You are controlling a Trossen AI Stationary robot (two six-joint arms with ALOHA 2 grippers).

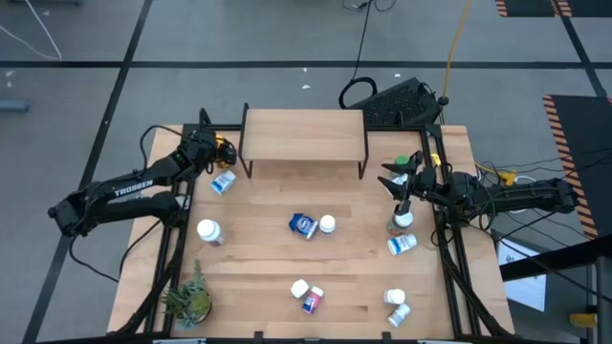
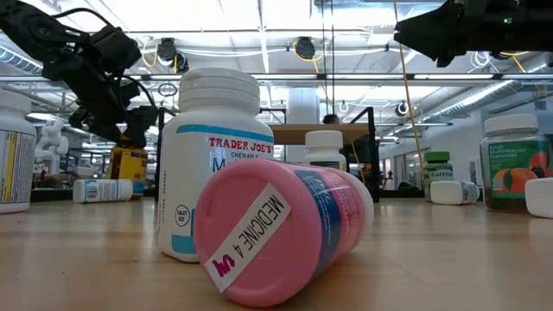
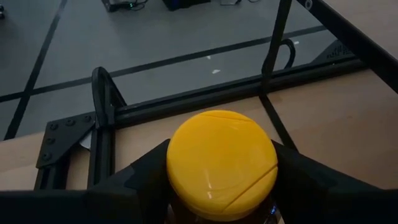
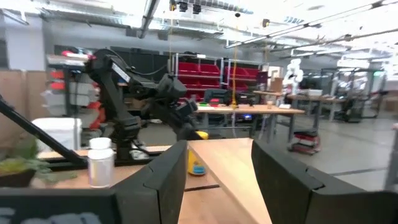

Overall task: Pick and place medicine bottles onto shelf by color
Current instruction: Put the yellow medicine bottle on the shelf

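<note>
An amber, yellow-capped medicine bottle [image 3: 221, 162] stands upright at the table's far left corner [image 1: 226, 149], just left of the shelf [image 1: 304, 129]. My left gripper [image 1: 215, 150] is shut around it. My right gripper [image 1: 394, 182] hangs raised over the table's right side. It is open, with nothing between its fingers [image 4: 217, 168], and faces the shelf's top [image 4: 230, 162]. A green-capped bottle [image 1: 404, 160] stands close to it. Several more bottles lie or stand over the tabletop, among them a blue one [image 1: 303, 225] and a pink one [image 2: 276, 229]. My left gripper has the amber bottle between its two fingers [image 3: 140, 177], one on either side just under the yellow cap [image 3: 221, 158]. The cap hides the place of contact. The fingers slant down from the table's left side. The bottle is upright; whether its base is on the table I cannot tell.
A white bottle [image 1: 223, 182] lies just nearer than my left gripper, and another [image 1: 208, 230] stands farther toward the near edge. Several bottles [image 1: 402, 244] cluster under and near my right arm. A potted plant [image 1: 189, 301] is at the near left corner. Black frame bars [image 3: 186, 102] edge the table.
</note>
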